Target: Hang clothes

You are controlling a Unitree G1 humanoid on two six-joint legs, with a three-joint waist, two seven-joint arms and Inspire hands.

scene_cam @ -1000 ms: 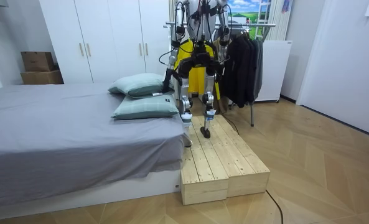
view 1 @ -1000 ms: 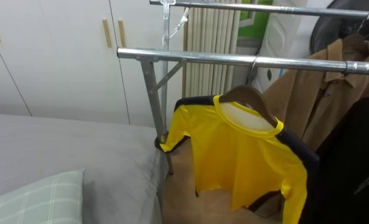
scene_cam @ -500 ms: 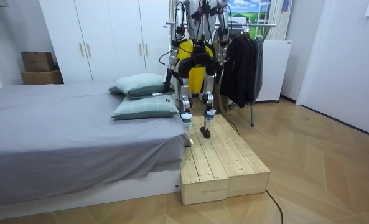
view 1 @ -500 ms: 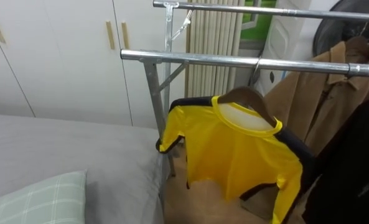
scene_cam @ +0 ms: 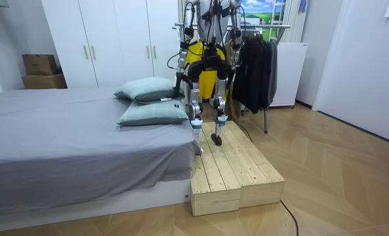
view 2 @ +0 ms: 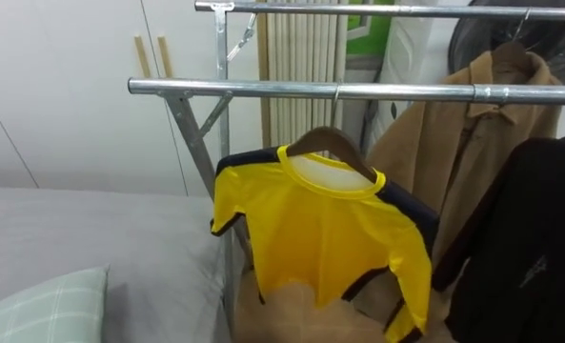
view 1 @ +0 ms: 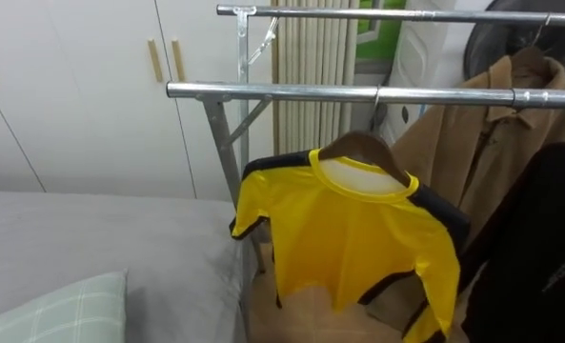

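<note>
With the yellow shirt [view 1: 358,238] hung on the rail [view 1: 292,91] at twelve o'clock, fetching another garment seems next; either hand [scene_cam: 176,86] is unreadable.

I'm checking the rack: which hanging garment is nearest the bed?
The yellow shirt on the wooden hanger; the tan coat and black garment hang farther right.

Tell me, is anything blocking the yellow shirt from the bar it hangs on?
Nothing visible is. The yellow shirt sits on its wooden hanger, whose hook already reaches up to the metal rail. The brown coat hangs beside it on the robot's right, not in between.
</note>
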